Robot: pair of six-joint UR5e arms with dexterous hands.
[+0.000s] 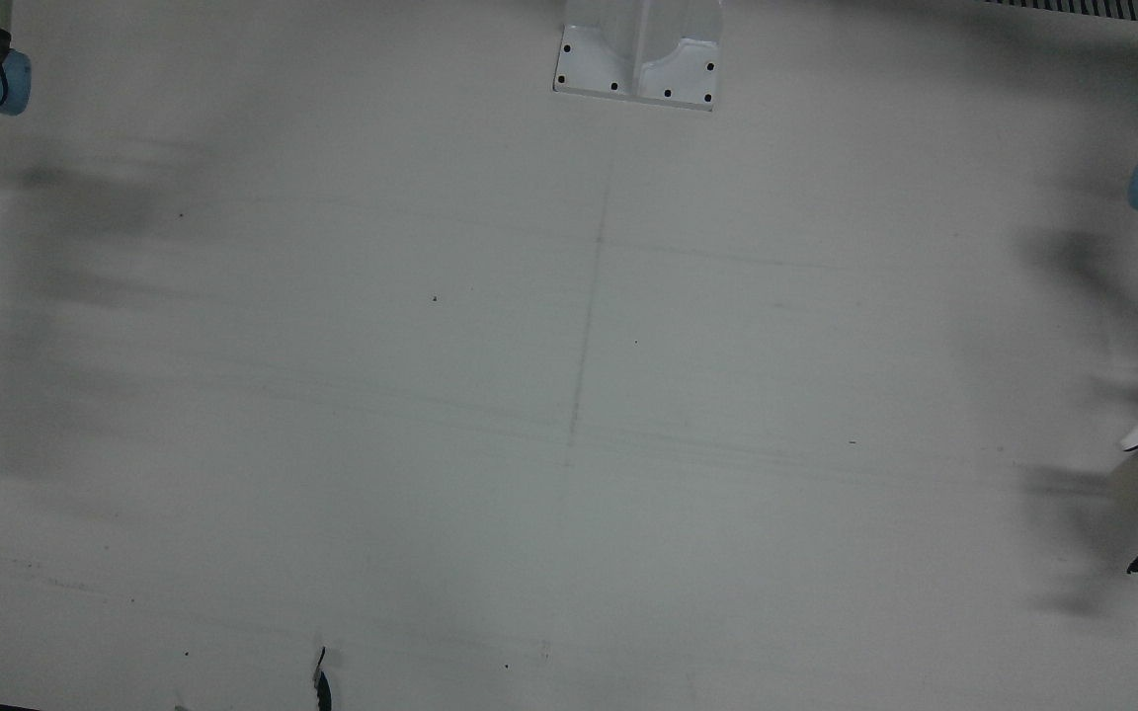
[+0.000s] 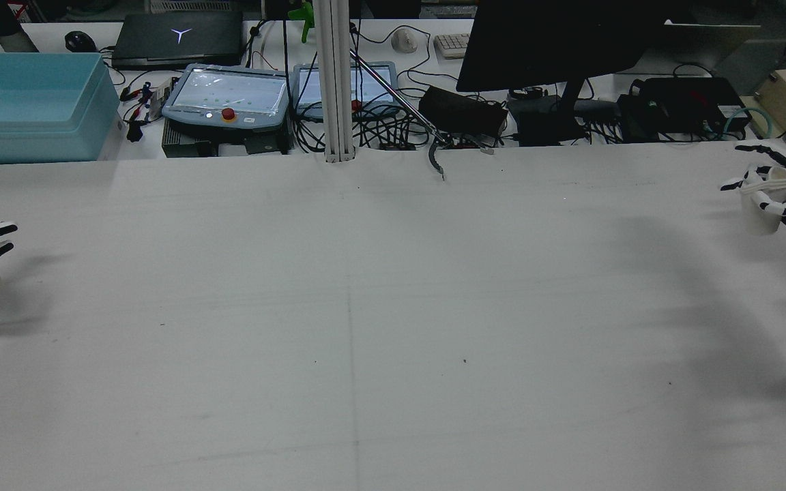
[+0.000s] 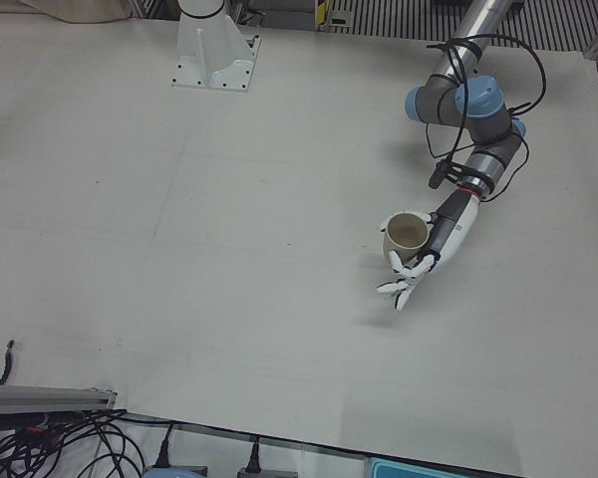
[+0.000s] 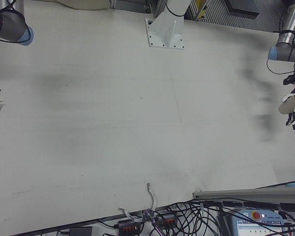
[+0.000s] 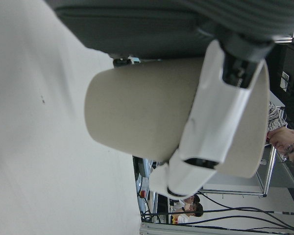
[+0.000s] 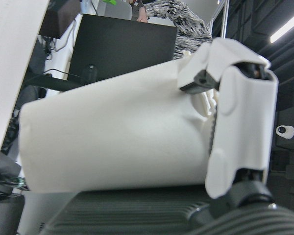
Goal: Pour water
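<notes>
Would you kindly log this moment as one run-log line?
left hand: shut on beige cup, upright | right hand: shut on white cup, upright | hands at opposite table sides | pour not begun

The white table (image 2: 393,327) lies bare across its whole middle, so either hand could pass between the two sides with nothing in the way. The left hand (image 3: 424,261), closed on a beige cup (image 3: 407,234), and the right hand (image 2: 785,191), closed on a white cup (image 2: 767,204), sit on opposite sides, well apart. The only obstacles are the pedestal base (image 1: 640,54) at the robot's edge, the post (image 2: 336,82) and a stray cable end (image 2: 436,160) at the operators' edge.
</notes>
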